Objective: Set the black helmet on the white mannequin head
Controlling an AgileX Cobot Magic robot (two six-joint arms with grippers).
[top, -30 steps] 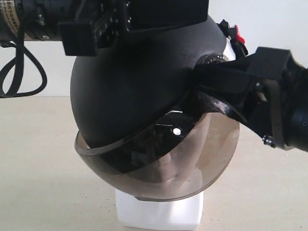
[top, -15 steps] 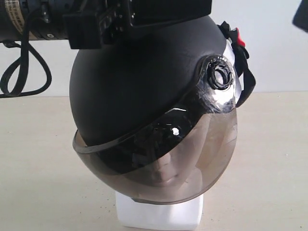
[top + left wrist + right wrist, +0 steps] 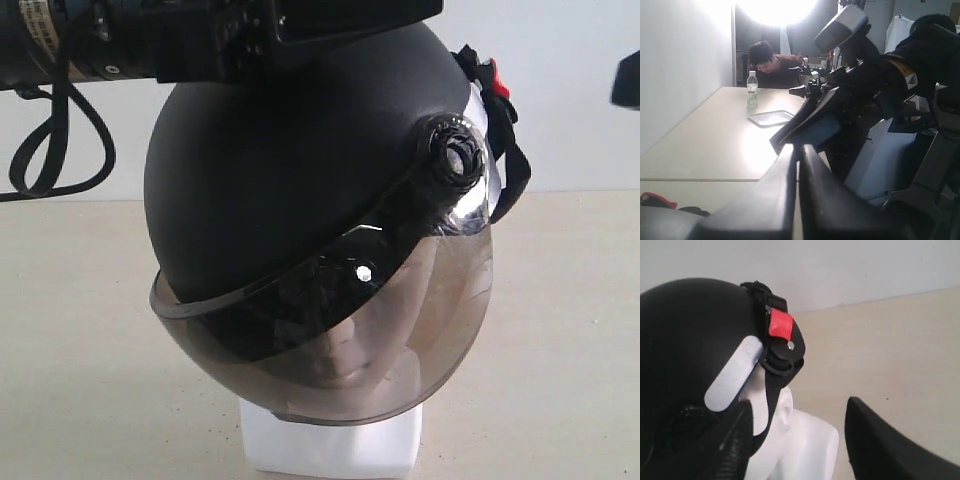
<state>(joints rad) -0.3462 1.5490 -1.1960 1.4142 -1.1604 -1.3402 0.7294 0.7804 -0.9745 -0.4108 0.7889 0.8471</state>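
Exterior view, black helmet (image 3: pixel 270 170): seated on the white mannequin head (image 3: pixel 340 352), shell tipped to one side, covering crown and brow. Smoky visor (image 3: pixel 420 330): down over the head's face, nose and mouth dimly seen through it. Blocky neck base (image 3: pixel 330 445) of the head: showing below the visor rim, standing on the pale table (image 3: pixel 80 350). Red clip (image 3: pixel 496 78) and black strap (image 3: pixel 517 170): at the helmet's edge beside the upper part of the head, strap hanging in a loop.

Just above the head, left gripper (image 3: pixel 797 148): over the top of the helmet shell, fingers (image 3: pixel 765 205) pressed together with only a hairline between them, gripping nothing. Touching the shell or not: cannot tell. Black cable (image 3: pixel 60 140): looped down from the left arm, level with the head, apart from the helmet.

Out to the side of the head, right gripper (image 3: pixel 800 404): well apart from the helmet, fingers (image 3: pixel 875 440) spread wide, nothing held. Only a dark corner of it at the frame edge in the exterior view. Right wrist view: white patch (image 3: pixel 733 374) on the helmet's side, bare white of the head below the strap.

Left wrist view, far from the head: seated person (image 3: pixel 767 62), bottle (image 3: pixel 752 89) and flat tray (image 3: pixel 771 118) in front of them.
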